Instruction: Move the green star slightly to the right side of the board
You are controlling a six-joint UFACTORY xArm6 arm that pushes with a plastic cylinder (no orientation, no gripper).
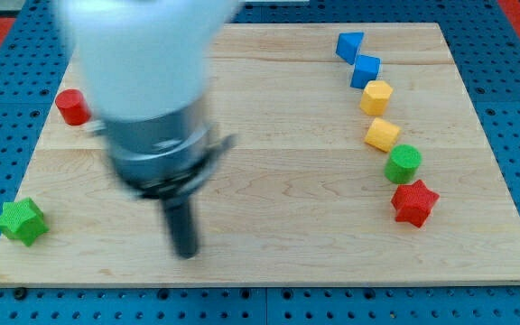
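Observation:
The green star (20,220) lies near the bottom left corner of the wooden board (278,226). My tip (186,252) is on the board near the bottom edge, well to the right of the green star and apart from it. The arm above the tip is blurred and covers the board's upper left part.
A red cylinder (72,106) sits at the left edge. On the right, a column runs downward: blue triangular block (349,44), blue cube (366,69), yellow hexagon (376,96), yellow block (382,134), green cylinder (403,163), red star (413,202).

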